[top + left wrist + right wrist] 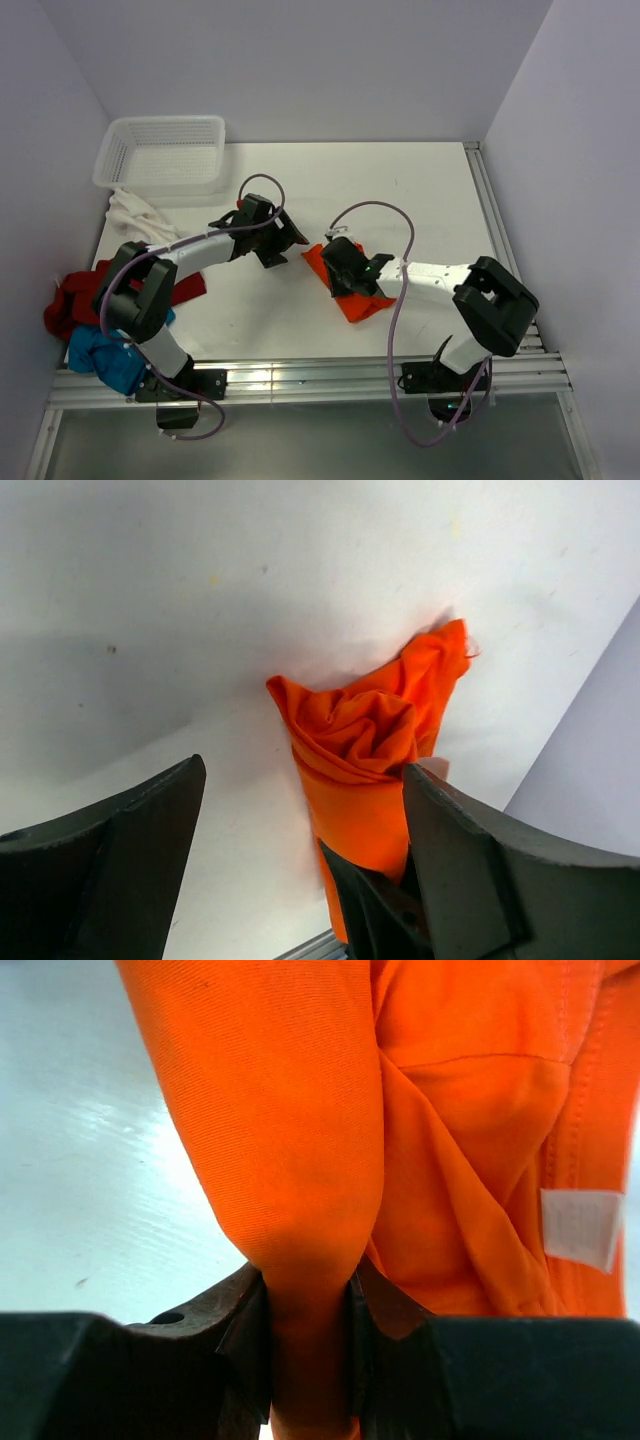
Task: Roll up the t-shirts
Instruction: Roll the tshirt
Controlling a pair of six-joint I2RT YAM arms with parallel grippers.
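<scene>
Near the centre of the white table, the bright orange t-shirt lies as a short, loosely wound cloth roll. Its long axis runs diagonally, from a far-left end to a near-right end. The far-left end shows a spiral of folds and faces the left gripper. A small white label shows on the cloth in the right wrist view.

Gripper state:
- The left gripper's fingers are spread wide and hold nothing. They sit just beside the spiral end, one on each side of it in the left wrist view.
- The right gripper is clamped on a fold of the orange t-shirt, with cloth pinched between both pads.

Edges and room:
- Pale walls stand behind the table and along both sides.
- Aluminium rails border the right and near edges.
- Bare tabletop extends from the roll to the back wall and to the right rail.
- A white plastic mesh basket occupies the far-left corner.
- A crumpled white t-shirt lies just in front of the basket.
- A dark red t-shirt sits at the left edge.
- A blue t-shirt sits beside the left arm's base.
</scene>
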